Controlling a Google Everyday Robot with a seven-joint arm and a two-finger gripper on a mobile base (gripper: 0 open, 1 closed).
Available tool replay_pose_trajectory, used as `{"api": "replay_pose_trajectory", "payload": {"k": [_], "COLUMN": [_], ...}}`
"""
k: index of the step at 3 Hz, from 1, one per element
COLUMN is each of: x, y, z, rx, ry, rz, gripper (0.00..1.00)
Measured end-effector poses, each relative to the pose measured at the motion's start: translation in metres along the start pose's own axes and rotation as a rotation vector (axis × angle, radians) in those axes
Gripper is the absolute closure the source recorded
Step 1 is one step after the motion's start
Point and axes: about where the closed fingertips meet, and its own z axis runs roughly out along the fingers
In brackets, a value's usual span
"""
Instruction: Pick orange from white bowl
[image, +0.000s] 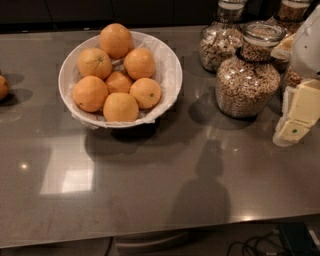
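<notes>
The white bowl (167, 75), wide and shallow with a crinkled white paper lining, stands at the back left of the grey counter and holds several oranges. The orange (116, 40), large, round and evenly deep orange, lies at the back of the pile. A smaller orange with a green stem dot (146, 92) and a paler yellowish one (120, 107) lie at the front. My gripper (296, 117), cream-coloured, hangs at the right edge of the view, well to the right of the bowl, above the counter and beside the jars. It holds nothing that I can see.
Several glass jars of cereal stand at the back right, the nearest (247, 75) just left of my gripper and another (220, 42) behind it. A loose orange (3, 87) lies at the far left edge. The counter's front edge (150, 235) runs along the bottom, with cables below.
</notes>
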Motion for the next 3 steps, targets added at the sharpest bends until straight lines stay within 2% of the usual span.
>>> {"api": "replay_pose_trajectory", "payload": {"k": [2,3], "x": [-0.007,-0.033], "y": [-0.005,-0.020], "z": [0.010,0.025], "rx": [0.000,0.014], "ry": [-0.016,-0.071], "rz": [-0.011,-0.056], "gripper": [0.00,0.00]}}
